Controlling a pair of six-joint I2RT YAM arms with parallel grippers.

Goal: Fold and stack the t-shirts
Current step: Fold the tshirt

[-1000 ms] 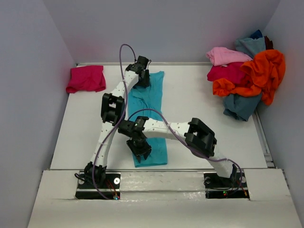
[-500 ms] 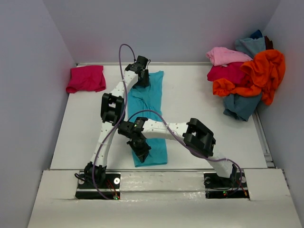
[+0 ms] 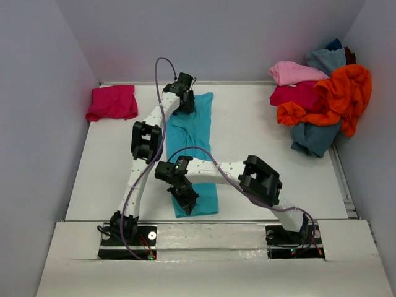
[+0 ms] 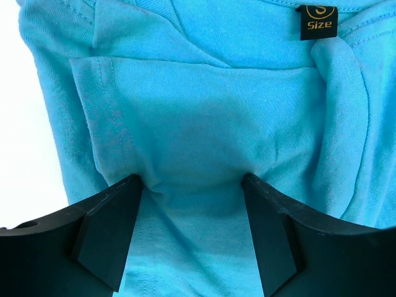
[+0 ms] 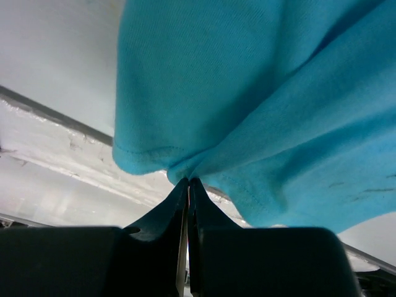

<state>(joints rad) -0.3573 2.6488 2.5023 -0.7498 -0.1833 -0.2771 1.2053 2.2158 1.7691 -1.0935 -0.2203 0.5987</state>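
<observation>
A turquoise t-shirt (image 3: 199,127) lies folded into a long narrow strip down the middle of the table. My left gripper (image 3: 185,102) is at its far collar end, jaws open and pressed down on the cloth (image 4: 198,142), with a black size label (image 4: 317,21) just beyond. My right gripper (image 3: 184,197) is at the near hem, shut on a pinch of the turquoise cloth (image 5: 247,93) and holding it off the table. A magenta-pink t-shirt (image 3: 112,102) lies folded at the far left.
A heap of unfolded shirts sits at the far right: orange (image 3: 337,99), light pink (image 3: 294,72), crimson (image 3: 297,94) and dusty blue (image 3: 314,137). The table's near edge rail (image 3: 210,221) runs just below the turquoise hem. Grey walls close in both sides.
My right gripper has shifted slightly toward the near edge along the hem and closed on the cloth. The left gripper has stayed at the collar end.
</observation>
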